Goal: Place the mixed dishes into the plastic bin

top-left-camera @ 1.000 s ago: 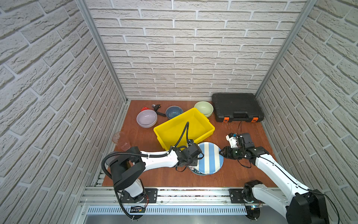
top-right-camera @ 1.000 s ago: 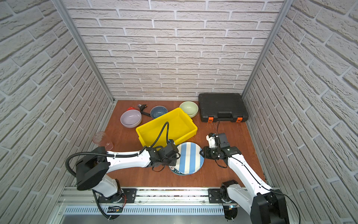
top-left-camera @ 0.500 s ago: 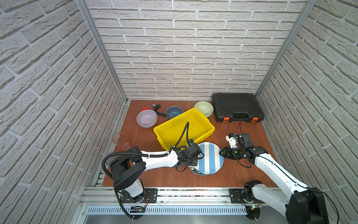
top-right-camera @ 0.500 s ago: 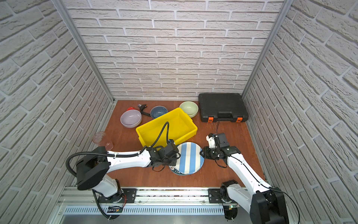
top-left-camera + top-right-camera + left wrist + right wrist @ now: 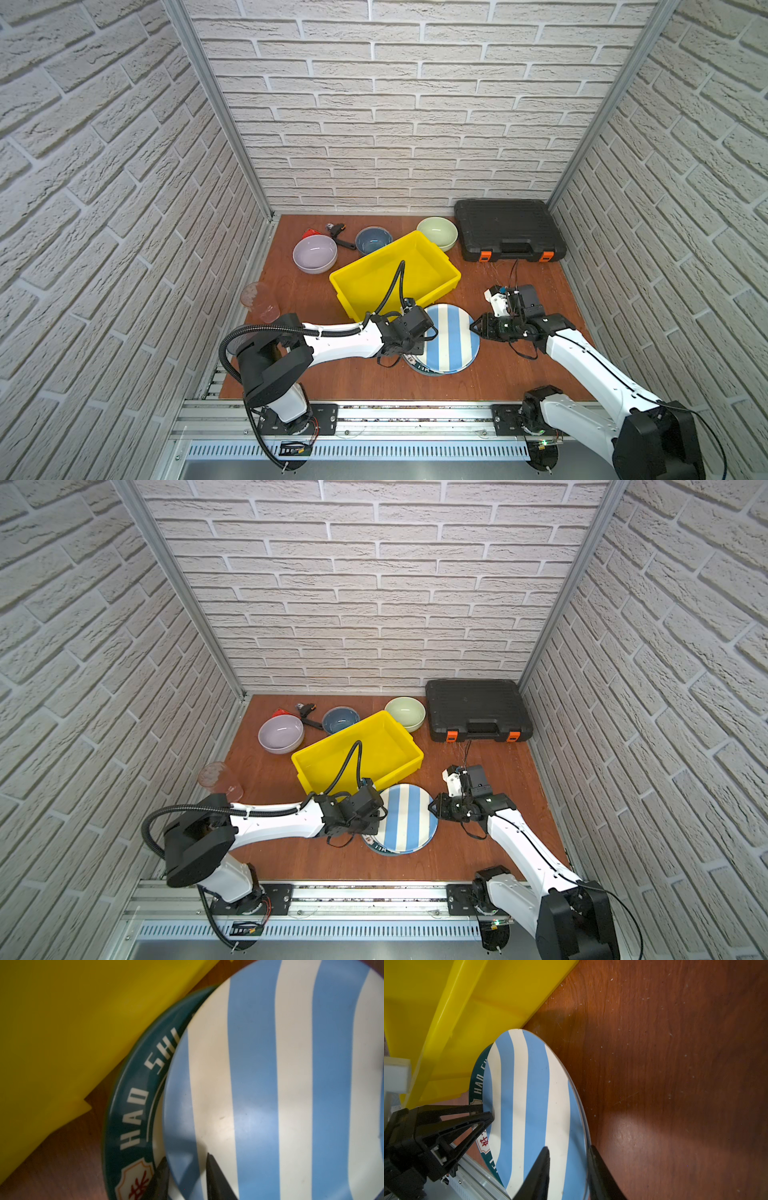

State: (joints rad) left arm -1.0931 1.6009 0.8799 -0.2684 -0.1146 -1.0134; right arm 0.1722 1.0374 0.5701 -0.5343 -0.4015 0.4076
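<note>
Just in front of the plastic bin [image 5: 365, 282], the blue-white striped plate [image 5: 451, 338] lies on the surface on top of a printed plate [image 5: 133, 1105], its far edge close to the bin's near wall. Over the last second almost nothing has shifted. Plate, bin and both arms sit where they did, so the lift has not begun, and I judge the grasp is only being settled.

The left gripper [image 5: 187, 1176] is still part open astride the striped plate's rim; the right wrist view shows the same pose from across the plate. The right gripper [image 5: 569, 1169] straddles the opposite rim. Its fingers may already be pressing, but the angle is too oblique to tell.

No dish is in the bin yet. The lilac bowl [image 5: 314, 253], dark-blue bowl [image 5: 373, 240] and pale-green bowl [image 5: 437, 232] wait behind it, and a tinted tumbler [image 5: 259, 299] stands at the left edge.

The striped plate covers most of the printed plate, so how many plates are stacked cannot be made out. In both top views the left gripper's body hides its own fingertips.
</note>
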